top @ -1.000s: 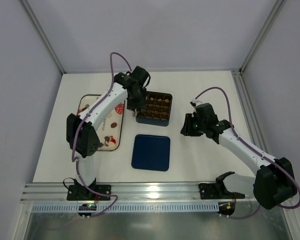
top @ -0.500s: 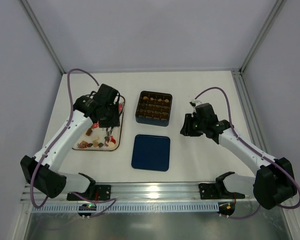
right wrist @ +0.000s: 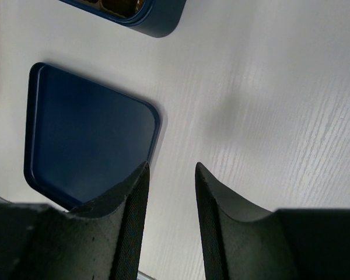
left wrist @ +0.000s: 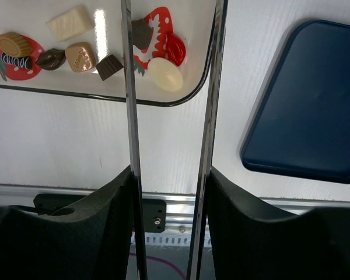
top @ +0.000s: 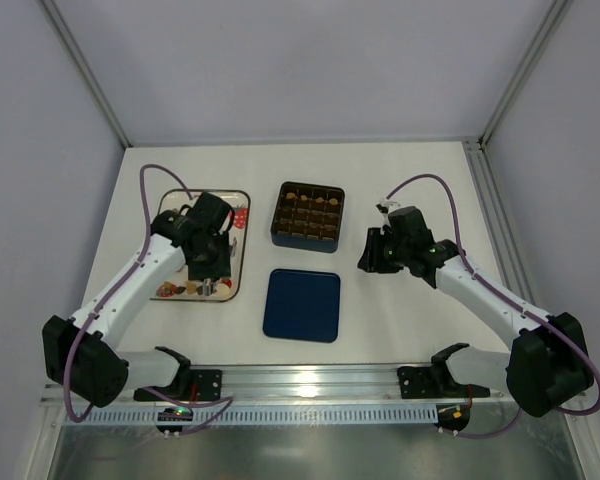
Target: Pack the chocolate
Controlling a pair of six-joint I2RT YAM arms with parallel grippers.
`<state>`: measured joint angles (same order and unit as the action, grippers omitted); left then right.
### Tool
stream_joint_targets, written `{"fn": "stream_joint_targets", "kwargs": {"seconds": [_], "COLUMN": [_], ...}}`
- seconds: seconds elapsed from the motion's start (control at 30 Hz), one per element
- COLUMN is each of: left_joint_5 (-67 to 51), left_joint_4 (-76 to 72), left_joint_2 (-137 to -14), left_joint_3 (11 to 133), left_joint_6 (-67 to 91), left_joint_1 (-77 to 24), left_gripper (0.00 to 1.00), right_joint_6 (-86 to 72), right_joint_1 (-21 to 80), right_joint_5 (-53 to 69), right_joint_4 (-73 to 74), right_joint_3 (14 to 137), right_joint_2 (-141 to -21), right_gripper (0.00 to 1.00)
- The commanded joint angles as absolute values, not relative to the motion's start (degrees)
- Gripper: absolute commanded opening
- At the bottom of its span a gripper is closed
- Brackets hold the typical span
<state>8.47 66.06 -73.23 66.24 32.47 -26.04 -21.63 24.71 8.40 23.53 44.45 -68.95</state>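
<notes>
Several small chocolates lie at the near end of a strawberry-print tray (top: 170,215). In the left wrist view I see a tan square piece (left wrist: 80,56), a dark cube (left wrist: 109,66), a white oval (left wrist: 165,74) and a tan cup (left wrist: 14,44). My left gripper (top: 212,265) (left wrist: 170,35) hovers over that end, its two long thin metal blades apart with nothing between them. My right gripper (top: 372,252) (right wrist: 170,169) is open and empty above the table, right of the blue lid. The dark-blue box (top: 308,215) holds a brown grid insert.
The flat dark-blue lid (top: 301,305) (right wrist: 87,134) lies in front of the box, and also shows in the left wrist view (left wrist: 303,111). A metal rail (top: 300,380) runs along the near table edge. White walls and posts enclose the sides and back.
My left arm swung from the box's left edge to the tray, then moved slightly nearer along it. My right arm has hardly moved.
</notes>
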Motion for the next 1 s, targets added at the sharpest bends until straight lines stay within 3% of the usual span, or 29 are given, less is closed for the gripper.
{"fn": "stream_joint_targets", "kwargs": {"seconds": [0.0, 0.73, 0.97], "left_joint_5": [8.9, 6.7, 5.1], "left_joint_4": [63.6, 59.2, 59.4], "left_joint_2": [-73.0, -79.8, -80.2], "left_joint_3": [65.7, 65.0, 64.8], "left_joint_6": [31.1, 27.2, 27.6], "left_joint_1": [-25.0, -19.8, -19.8], "left_gripper": [0.47, 0.45, 0.38], "right_joint_6": [-22.1, -22.2, -22.1], "right_joint_1": [25.1, 25.1, 25.0], "right_joint_5": [8.8, 8.7, 8.5], "right_joint_4": [21.2, 20.7, 20.7], "right_joint_3": [44.9, 44.9, 45.1], "right_joint_2": [-69.0, -69.6, -69.9], "right_gripper": [0.40, 0.40, 0.40]}}
